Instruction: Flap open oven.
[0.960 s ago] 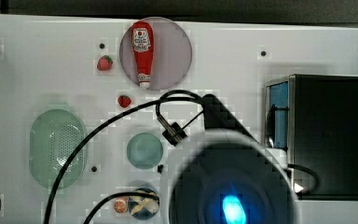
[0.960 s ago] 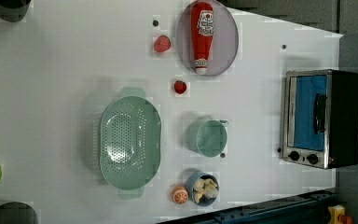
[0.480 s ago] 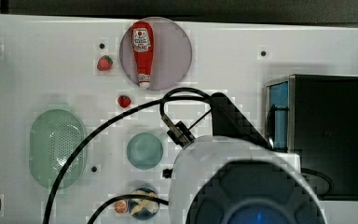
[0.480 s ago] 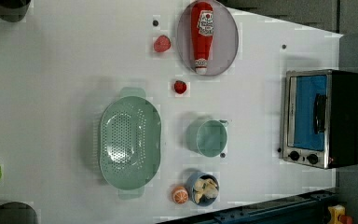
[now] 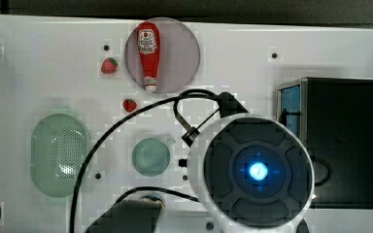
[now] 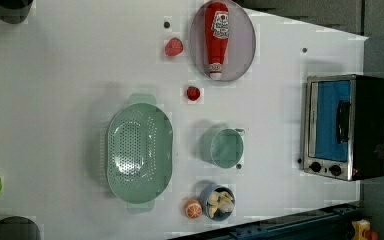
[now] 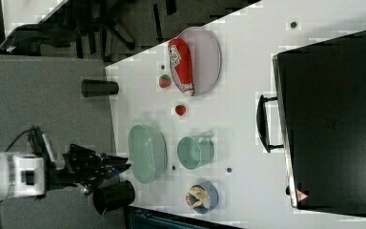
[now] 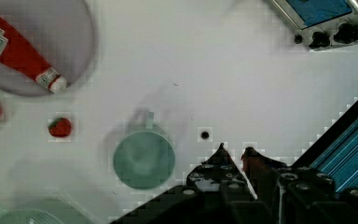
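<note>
The oven stands at the left view's right side of the white table, its blue glass door flat against the silver frame and the dark bar handle across it. Its black top and the handle sticking out toward the table's middle are also in view. In the wrist view my gripper hangs high over the table near the teal cup. Its fingertips are drawn close together with nothing between them. The oven's knob corner lies well away from them. My arm's round end hides part of the oven's front.
A ketchup bottle lies on a grey plate, with two strawberries nearby. A green colander, a small bowl of food and an orange sit on the left view's lower half. Black cylinders stand at table corners.
In the top view my arm's round end has moved from the picture's bottom edge to beside the oven. The objects on the table have stayed put.
</note>
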`<move>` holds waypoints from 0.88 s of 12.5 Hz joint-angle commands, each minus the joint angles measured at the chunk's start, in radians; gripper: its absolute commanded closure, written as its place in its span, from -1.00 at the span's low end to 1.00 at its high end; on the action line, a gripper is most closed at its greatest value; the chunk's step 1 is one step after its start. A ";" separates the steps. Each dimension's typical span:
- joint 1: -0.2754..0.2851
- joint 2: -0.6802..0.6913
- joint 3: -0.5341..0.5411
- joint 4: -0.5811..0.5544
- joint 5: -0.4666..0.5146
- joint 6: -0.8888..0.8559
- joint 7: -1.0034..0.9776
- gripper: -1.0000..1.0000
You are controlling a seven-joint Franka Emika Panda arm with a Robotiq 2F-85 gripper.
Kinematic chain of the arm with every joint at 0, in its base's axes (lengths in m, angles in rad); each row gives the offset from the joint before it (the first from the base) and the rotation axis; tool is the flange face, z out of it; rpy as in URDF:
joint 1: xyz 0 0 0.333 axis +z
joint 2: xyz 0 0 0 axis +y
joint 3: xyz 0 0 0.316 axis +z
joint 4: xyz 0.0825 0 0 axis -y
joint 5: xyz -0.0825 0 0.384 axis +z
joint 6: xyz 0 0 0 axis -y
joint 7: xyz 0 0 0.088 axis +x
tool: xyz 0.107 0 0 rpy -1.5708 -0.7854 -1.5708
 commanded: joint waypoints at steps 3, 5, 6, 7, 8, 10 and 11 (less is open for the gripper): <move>-0.022 0.044 -0.098 -0.111 -0.029 0.146 -0.382 0.65; -0.031 0.060 -0.138 -0.162 -0.073 0.252 -0.524 0.65; -0.036 0.069 -0.159 -0.184 -0.092 0.313 -0.591 0.65; -0.041 0.081 -0.182 -0.203 -0.105 0.374 -0.659 0.65; -0.045 0.094 -0.206 -0.220 -0.108 0.431 -0.723 0.65; -0.052 0.128 -0.248 -0.240 -0.114 0.522 -0.838 0.65; -0.056 0.149 -0.269 -0.242 -0.126 0.560 -0.880 0.65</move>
